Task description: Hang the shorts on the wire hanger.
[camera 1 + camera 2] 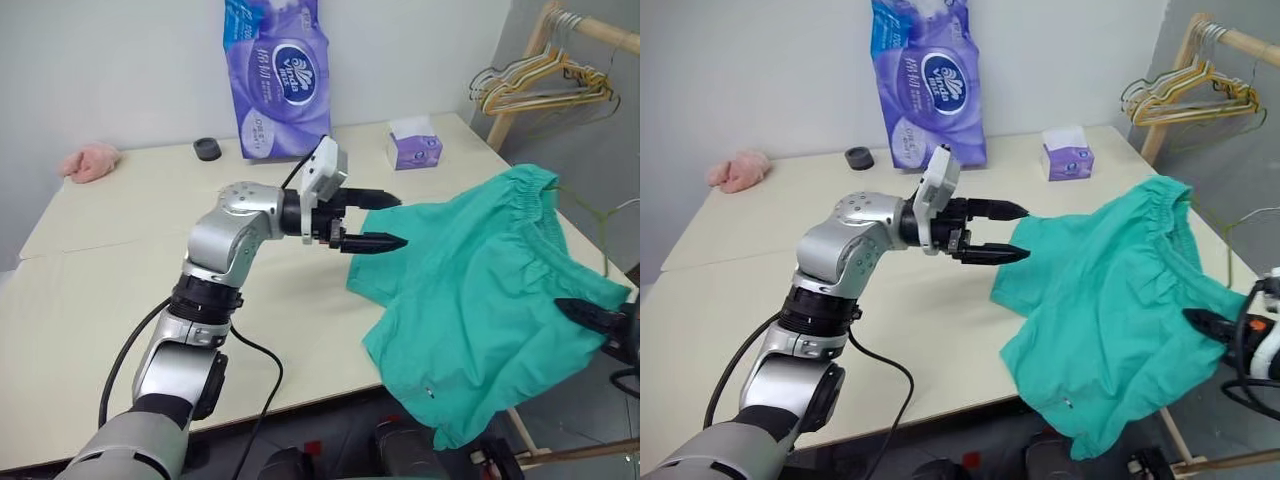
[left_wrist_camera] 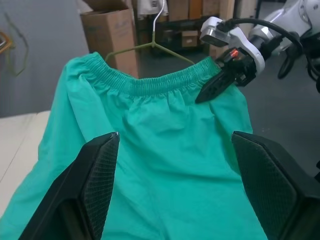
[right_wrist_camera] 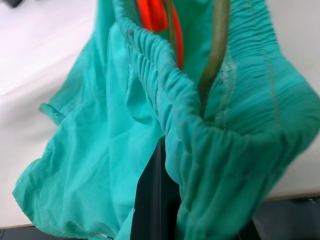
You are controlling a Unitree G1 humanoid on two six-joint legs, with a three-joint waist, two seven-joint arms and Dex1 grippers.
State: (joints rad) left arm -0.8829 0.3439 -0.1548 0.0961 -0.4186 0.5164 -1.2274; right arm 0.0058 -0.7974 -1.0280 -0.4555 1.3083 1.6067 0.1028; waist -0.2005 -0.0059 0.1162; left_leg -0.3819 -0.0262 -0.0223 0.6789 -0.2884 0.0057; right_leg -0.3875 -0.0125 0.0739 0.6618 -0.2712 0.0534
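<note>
The teal shorts (image 1: pixel 480 290) hang lifted off the table's right edge, their lower part trailing onto the tabletop. The wire hanger (image 2: pixel 150 46) rises out of the gathered waistband with its hook on top. One olive wire arm (image 3: pixel 217 45) runs down inside the waistband. My right gripper (image 1: pixel 592 312) is at the far right, shut on the waistband of the shorts (image 2: pixel 165 150). My left gripper (image 1: pixel 398 220) points level toward the shorts' far-left part. It is open, with nothing between its fingers (image 2: pixel 100 175).
A purple tissue pack (image 1: pixel 275 80), a small tissue box (image 1: pixel 413 148), a black round cap (image 1: pixel 207 149) and a pink cloth (image 1: pixel 90 160) line the table's far side. Gold hangers (image 1: pixel 540 85) hang on a wooden rack at the far right. Cardboard boxes (image 2: pixel 107 30) stand beyond the shorts.
</note>
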